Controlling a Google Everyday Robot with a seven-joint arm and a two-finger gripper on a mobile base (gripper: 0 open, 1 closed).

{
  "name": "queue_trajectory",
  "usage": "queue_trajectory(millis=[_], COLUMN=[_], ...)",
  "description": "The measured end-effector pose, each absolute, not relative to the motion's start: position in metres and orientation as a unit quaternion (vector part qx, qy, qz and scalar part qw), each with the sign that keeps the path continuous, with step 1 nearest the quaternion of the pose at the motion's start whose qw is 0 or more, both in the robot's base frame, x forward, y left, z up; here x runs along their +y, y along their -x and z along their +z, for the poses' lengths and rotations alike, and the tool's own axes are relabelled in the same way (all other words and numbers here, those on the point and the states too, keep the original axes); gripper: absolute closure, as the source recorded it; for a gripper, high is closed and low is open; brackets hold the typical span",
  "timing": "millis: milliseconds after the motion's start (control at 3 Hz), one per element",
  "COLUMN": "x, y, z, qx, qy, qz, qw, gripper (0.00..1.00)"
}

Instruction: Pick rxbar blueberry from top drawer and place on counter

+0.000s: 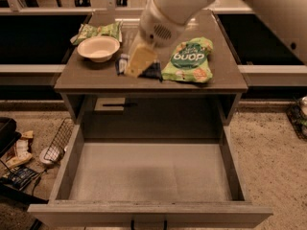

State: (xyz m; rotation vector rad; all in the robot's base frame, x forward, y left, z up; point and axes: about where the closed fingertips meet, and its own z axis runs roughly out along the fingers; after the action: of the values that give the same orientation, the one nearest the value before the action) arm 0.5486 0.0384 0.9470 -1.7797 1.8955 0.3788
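Observation:
My gripper (138,63) hangs from the white arm over the front middle of the counter (96,75). It is shut on the rxbar blueberry (153,71), a small dark bar whose ends stick out on both sides of the pale fingers (141,59). The bar is over the counter, and I cannot tell if it touches. The top drawer (148,171) is pulled fully open below, with a bare grey floor and a dark handle (147,223) on its front panel.
A large light-green chip bag (189,60) lies just right of the gripper. A white bowl (98,48) and a green wrinkled packet (98,31) sit at the counter's left back. A wire basket (57,145) and clutter (19,157) lie on the floor at left.

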Motion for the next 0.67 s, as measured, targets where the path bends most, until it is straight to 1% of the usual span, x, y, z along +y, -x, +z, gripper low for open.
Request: queue_trajectory(millis=[333, 667], x=[0.035, 0.017], y=[-0.602, -0.648], z=[1.001, 1.029], qx=[0.712, 0.738], qy=[0.610, 0.544], qz=[0.084, 0.021], qw=[0.339, 0.399], gripper=[1.00, 1.00])
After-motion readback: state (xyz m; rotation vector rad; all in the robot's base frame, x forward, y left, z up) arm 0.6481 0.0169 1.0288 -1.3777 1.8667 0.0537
